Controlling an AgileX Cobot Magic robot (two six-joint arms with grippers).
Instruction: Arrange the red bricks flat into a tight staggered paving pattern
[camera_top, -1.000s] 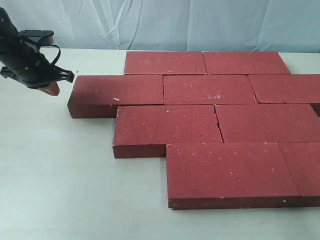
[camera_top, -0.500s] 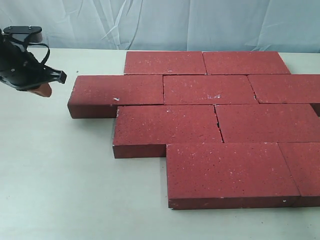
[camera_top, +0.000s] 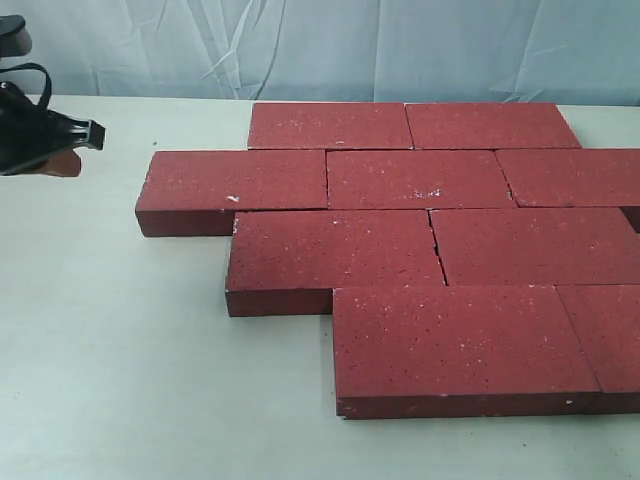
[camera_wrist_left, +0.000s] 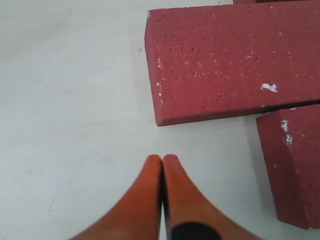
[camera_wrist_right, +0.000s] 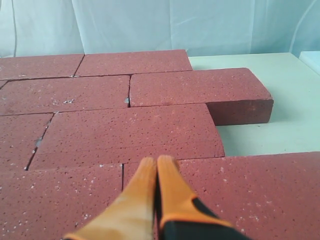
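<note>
Nine rough dark red paving bricks (camera_top: 420, 250), staggered | L end effector (camera_wrist_left: 162, 160) closed, empty, off leftmost brick (camera_wrist_left: 230, 60) short end, nearer arm | R end effector (camera_wrist_right: 156, 161) closed too

A pale table (camera_top: 120, 380) carried the red bricks (camera_top: 420, 178) flat in four staggered rows, spreading from centre toward three o'clock.

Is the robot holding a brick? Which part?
No, nothing is held. The left jaws and right jaws are shut empty; the bricks lie on the table.
</note>
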